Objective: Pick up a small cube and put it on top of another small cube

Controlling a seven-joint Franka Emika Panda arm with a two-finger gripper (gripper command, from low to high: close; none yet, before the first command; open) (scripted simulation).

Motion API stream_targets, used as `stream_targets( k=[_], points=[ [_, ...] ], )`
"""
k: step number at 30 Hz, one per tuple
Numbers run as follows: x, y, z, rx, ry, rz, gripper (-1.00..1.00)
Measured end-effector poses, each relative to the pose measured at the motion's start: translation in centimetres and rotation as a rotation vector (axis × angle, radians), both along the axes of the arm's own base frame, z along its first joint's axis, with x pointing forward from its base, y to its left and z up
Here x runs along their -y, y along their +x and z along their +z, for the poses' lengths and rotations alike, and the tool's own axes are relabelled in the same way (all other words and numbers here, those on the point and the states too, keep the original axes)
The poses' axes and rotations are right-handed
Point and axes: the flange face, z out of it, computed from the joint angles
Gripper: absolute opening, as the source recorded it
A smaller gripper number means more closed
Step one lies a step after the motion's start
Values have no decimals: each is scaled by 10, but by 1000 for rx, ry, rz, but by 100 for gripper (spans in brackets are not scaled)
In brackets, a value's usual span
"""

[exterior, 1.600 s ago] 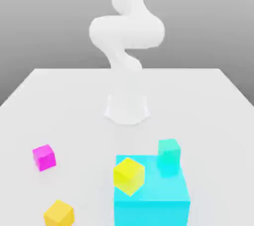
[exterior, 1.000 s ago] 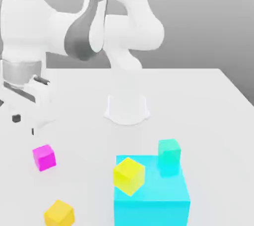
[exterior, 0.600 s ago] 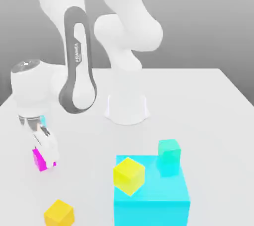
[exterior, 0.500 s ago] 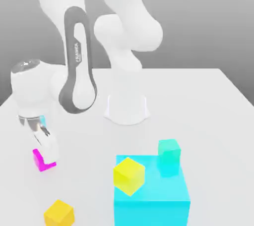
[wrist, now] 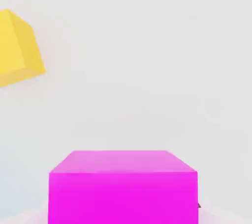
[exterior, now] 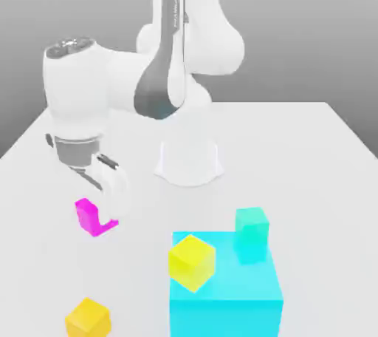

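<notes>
Magenta cube (exterior: pixel 88 217) is held in the gripper (exterior: pixel 107 213), above the table (exterior: pixel 155 269)

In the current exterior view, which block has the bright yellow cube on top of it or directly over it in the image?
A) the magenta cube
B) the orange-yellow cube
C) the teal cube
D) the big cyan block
D: the bright yellow cube overlaps the top of the big cyan block.

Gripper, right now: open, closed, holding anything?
Gripper: closed on the magenta cube, which sits between its fingers.
</notes>
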Motion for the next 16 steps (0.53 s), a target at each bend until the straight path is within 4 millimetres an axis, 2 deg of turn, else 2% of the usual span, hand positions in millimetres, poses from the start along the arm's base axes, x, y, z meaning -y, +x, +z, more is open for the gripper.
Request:
stream_targets(
  k=[4,7,8,10,13,14,16],
  points=[
    [-100,10,35,-4,-1,97,-100],
    [-176,-2,57,-12,-11,173,-100],
    [-193,-7,56,-15,-16,191,-100],
    [-206,-10,41,-18,-24,203,-100],
    [-211,-12,9,-18,-24,208,-100],
    [-211,-13,2,-17,-23,209,100],
    [-211,-13,2,-17,-23,209,100]
  ],
)
